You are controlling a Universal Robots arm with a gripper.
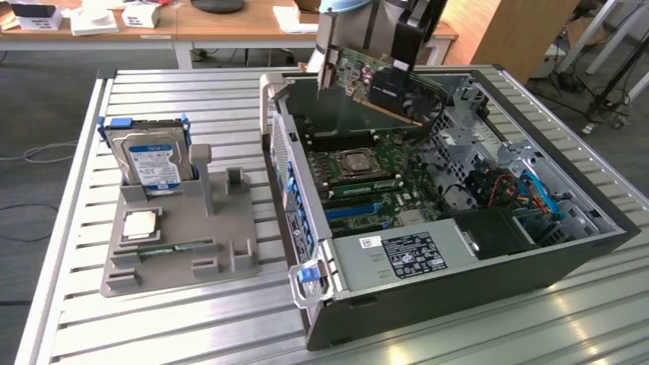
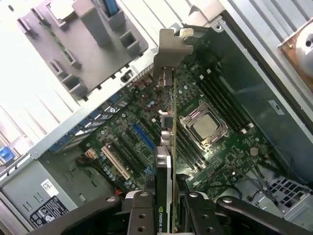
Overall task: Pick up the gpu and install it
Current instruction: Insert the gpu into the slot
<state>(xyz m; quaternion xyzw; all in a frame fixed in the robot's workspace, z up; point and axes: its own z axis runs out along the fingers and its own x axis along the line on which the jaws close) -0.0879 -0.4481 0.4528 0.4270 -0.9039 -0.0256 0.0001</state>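
A thin, flat gpu [image 1: 385, 84], a green and black circuit card with a silvery metal bracket [image 2: 168, 54] on one end, hangs in the upper middle of the exterior view. It is tilted above the far end of an open dark grey metal computer case [image 1: 568, 255]. The robot's black hand [image 1: 406, 46] is clenched on it. In the wrist view the two dark fingers [image 2: 142, 213] press against either face of the card, which is seen edge-on with the bracket at the end away from the hand [image 2: 166, 208]. The card sits clear of the green motherboard [image 1: 381, 186] lying in the case beneath it. It is not seated in any slot.

On the motherboard a square silvery processor socket [image 1: 357, 161] sits near the middle, with long black and blue expansion slots [image 2: 144, 137] beside it. A grey power supply box with a black-and-white label [image 1: 406, 255] fills the near end of the case.

Towards the exterior view's left, well apart from the case, a grey plastic holder block [image 1: 172, 255] rests on the ribbed aluminium counter [image 1: 152, 327]. A silver hard drive with a blue-and-white label [image 1: 152, 160] stands upright in the holder. A square silvery processor chip [image 1: 140, 225] lies flat in front of the drive, and a slim green memory stick [image 1: 167, 247] lies just below the chip in the frame.
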